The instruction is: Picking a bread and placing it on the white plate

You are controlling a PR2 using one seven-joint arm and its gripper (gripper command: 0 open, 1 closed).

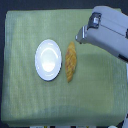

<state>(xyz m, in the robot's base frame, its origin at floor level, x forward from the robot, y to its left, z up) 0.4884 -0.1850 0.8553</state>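
Bread (71, 62) lying on green cloth (25, 95), just beside white plate (48, 60). Gripper (80, 38) near bread's top end, can't tell if open or closed.

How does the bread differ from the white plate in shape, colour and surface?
The bread is long and narrow with tapered ends; the white plate is oval. The bread is golden-brown; the plate is plain white. The bread's crust looks ridged; the plate looks smooth and glossy. Both lie side by side on the green cloth, apart from the gripper.
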